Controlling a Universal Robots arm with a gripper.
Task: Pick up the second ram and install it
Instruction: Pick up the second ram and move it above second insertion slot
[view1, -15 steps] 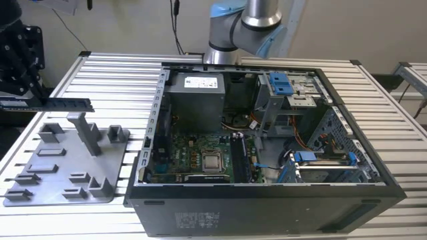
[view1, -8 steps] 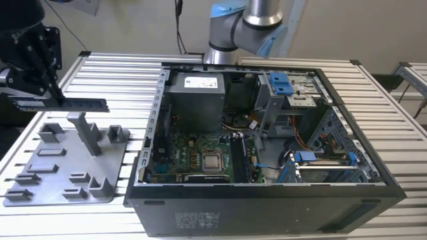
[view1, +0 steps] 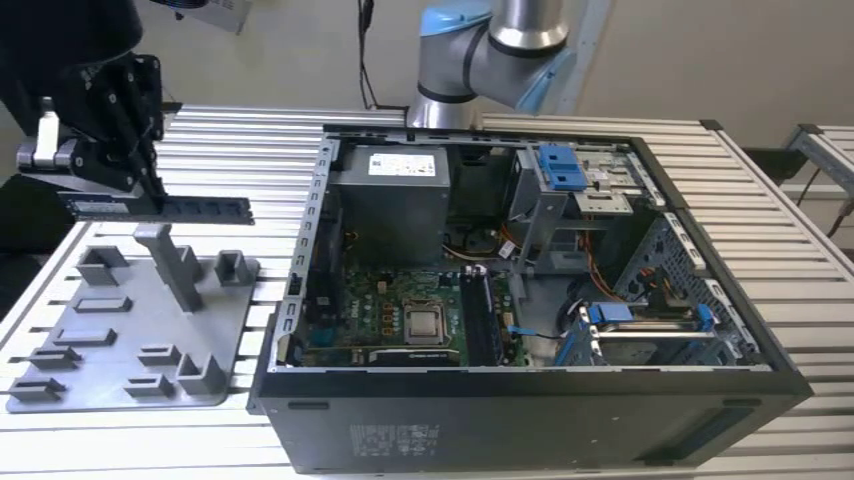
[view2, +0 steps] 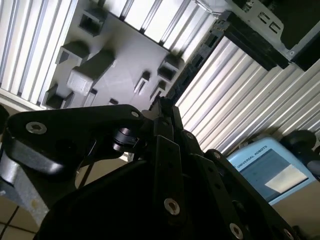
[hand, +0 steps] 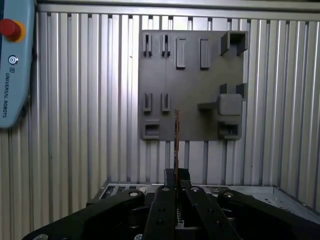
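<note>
I had my fingers (view1: 150, 202) closed narrow on the second ram (view1: 200, 209), pinching its thin faces near the middle of its length. I judged that grip balanced the stick, so neither end sagged. It lay level and on edge, with its long lower edge facing down and free. That seemed the reason for taking it from above.

The ram hung in the air over the grey tray (view1: 80, 345) and touched none of its blocks or ridges. The tall post (view1: 171, 262) stood just below it. In the first wrist view I saw the stick edge-on (hand: 176, 137), a thin dark line running out from between my fingers (hand: 176, 181), with the tray (hand: 190, 100) flat on the ribbed desk (hand: 75, 125) beneath.

The open computer case (view1: 534, 425) sat on the same desk (view1: 240, 135), well apart toward the exterior view's right. Its motherboard (view1: 400, 305) was uncovered. The ram was nowhere near it; I judged the pick-up done and the install not.
</note>
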